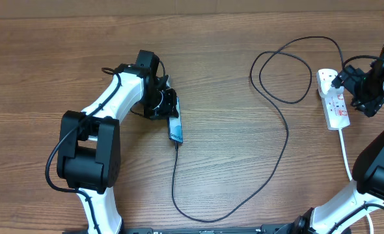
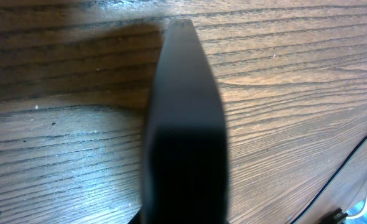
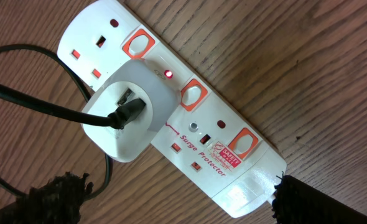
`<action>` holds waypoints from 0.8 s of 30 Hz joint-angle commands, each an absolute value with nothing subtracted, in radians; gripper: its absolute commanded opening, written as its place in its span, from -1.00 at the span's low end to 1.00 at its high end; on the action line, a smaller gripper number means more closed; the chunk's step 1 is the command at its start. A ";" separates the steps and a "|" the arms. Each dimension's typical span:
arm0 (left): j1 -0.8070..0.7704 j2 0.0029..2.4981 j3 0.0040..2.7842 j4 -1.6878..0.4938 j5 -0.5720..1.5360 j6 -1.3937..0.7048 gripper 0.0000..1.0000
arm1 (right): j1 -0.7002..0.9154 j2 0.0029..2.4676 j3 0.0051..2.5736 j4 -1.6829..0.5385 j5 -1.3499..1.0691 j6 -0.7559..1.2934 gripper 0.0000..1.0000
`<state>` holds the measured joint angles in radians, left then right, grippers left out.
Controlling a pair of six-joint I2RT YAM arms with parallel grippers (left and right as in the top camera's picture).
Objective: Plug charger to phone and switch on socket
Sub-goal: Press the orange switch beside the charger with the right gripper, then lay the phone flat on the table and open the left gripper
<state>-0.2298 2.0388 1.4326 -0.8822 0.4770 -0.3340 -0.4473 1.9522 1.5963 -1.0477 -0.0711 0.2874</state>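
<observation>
Phone (image 1: 175, 128): held up on its edge, left-centre of surface (image 1: 231, 52); charger (image 1: 173, 182) tip meets its near end, apparently seated.
Socket (image 3: 233, 155): right edge, red lamp (image 3: 168, 74) lit, likely switched on.
Left end effector (image 2: 182, 25): pinched together, gripping the phone.
Right end effector (image 3: 180, 199): spread wide over the socket switches, gripping nothing.

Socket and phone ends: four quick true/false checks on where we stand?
1. A white adapter sits in the socket with the charger plugged into it. True.
2. The red light beside the adapter is off. False: it is lit.
3. The right gripper is clamped on the adapter. False: its jaws stand open, clear of it.
4. The charger reaches the phone at its lower end. True in the overhead view; whether it is seated cannot be told.
</observation>
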 commanded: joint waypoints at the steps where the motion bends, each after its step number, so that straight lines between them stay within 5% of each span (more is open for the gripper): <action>1: -0.237 2.040 1.433 -0.881 0.487 -0.314 -0.92 | -0.446 1.926 1.610 -1.044 -0.072 0.283 1.00; 24: -0.263 2.040 1.433 -0.881 0.434 -0.314 -0.88 | -0.392 1.621 1.610 -1.044 -0.072 0.283 1.00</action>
<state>-0.2428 2.0388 1.4330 -0.8822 0.4290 -0.3340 -0.3893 1.6474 1.5963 -1.0473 -0.0742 0.2874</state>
